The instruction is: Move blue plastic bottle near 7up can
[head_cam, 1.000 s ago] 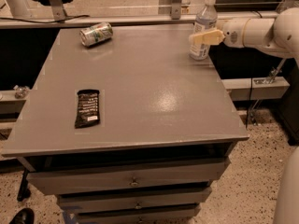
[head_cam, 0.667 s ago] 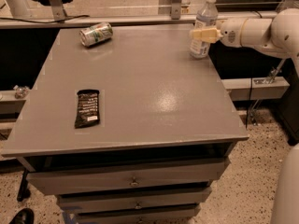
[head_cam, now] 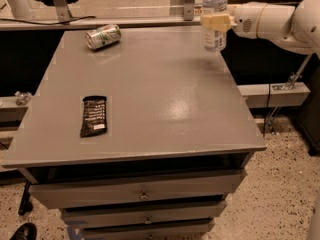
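Observation:
The blue plastic bottle [head_cam: 215, 34] is upright at the table's far right corner, its top cut off by the frame edge. Its base hangs just above the grey table [head_cam: 165, 79]. My gripper [head_cam: 216, 21] comes in from the right on a white arm and is shut on the bottle's middle. The 7up can [head_cam: 103, 36], silver and green, lies on its side at the far left of the table, well apart from the bottle.
A flat black snack wrapper [head_cam: 94, 115] lies on the table's left front part. The table has drawers [head_cam: 142, 194] below its front edge. A metal rail [head_cam: 125, 21] runs behind the table. The floor is speckled.
The gripper has closed on the bottle and raised it a little off the table; the bottle now sits higher in the view. The can and wrapper have not moved.

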`<state>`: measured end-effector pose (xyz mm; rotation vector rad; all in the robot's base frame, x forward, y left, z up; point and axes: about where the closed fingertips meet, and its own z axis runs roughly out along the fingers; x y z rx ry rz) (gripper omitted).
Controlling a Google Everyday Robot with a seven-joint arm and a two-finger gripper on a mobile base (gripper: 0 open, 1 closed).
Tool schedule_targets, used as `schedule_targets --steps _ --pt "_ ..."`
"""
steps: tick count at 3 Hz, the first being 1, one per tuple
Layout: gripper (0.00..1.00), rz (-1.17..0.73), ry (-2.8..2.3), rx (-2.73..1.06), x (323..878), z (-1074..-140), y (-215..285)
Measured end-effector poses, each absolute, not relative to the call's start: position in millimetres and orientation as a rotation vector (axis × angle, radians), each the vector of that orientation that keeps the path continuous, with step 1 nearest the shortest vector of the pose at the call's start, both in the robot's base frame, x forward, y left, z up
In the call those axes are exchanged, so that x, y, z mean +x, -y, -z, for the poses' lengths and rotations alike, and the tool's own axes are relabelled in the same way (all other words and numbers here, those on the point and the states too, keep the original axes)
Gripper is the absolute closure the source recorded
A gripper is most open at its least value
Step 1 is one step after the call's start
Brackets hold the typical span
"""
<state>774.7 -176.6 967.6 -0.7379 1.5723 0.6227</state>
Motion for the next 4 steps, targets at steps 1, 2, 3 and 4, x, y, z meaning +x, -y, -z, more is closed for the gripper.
schedule_targets --steps 1,2,3,4 --pt "1.0 -0.627 -1.569 -0.742 774.8 -968.3 172.8" --pt "1.0 -0.627 -1.569 -0.742 774.8 -968.3 172.6" --pt "1.0 -0.618 -1.539 -0.727 778.9 -974.2 168.9" --pt "1.0 -0.609 -1.447 -0.688 802.8 -990.7 143.9"
